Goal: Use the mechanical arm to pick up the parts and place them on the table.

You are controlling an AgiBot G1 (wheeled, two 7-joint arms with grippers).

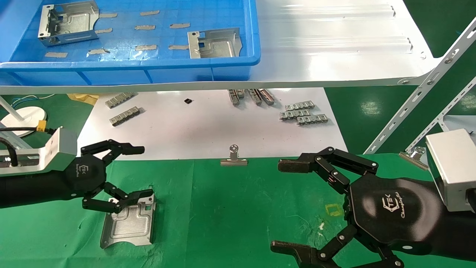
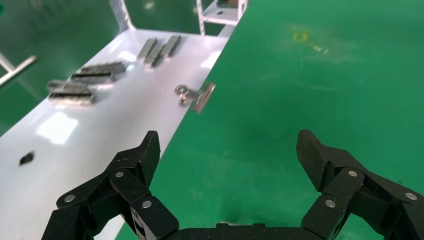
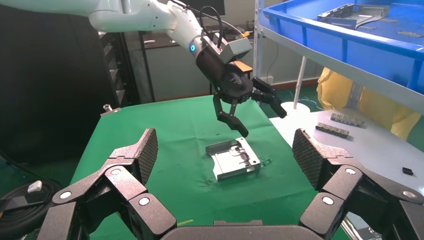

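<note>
Head view: left gripper [image 1: 126, 172] hovering wide open, empty, over part [image 1: 128, 222] lying near table's [image 1: 238, 208] left edge; right gripper [image 1: 288, 206] idling open, empty, near right edge.

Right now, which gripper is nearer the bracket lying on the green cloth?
Left. The left gripper hangs open right over the bracket, one finger above its far edge without touching. The right gripper, also open, is well off to the bracket's right over bare cloth.
</note>
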